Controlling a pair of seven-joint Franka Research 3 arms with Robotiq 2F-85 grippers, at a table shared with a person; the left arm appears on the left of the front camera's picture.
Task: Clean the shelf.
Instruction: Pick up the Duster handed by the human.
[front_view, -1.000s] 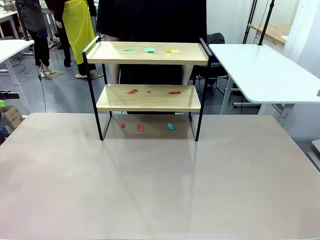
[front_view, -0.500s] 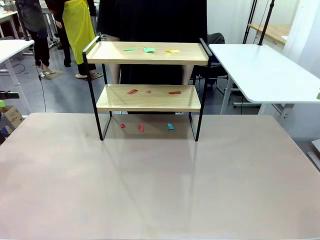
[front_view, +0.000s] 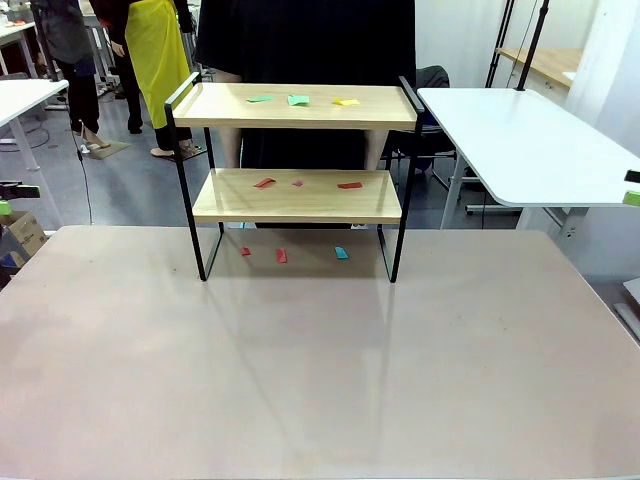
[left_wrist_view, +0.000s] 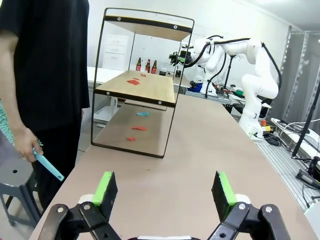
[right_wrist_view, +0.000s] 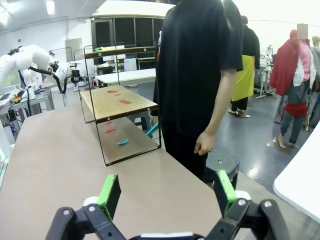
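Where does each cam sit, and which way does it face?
Front: fixed on the robot's side, looks across the table at the shelf and the person behind it.
Left wrist: at the table's left side, looks along the open left gripper at the shelf's end; right arm beyond.
Right wrist: at the right side, looks along the open right gripper; left arm beyond.
Shared: all three show the shelf, table and person.
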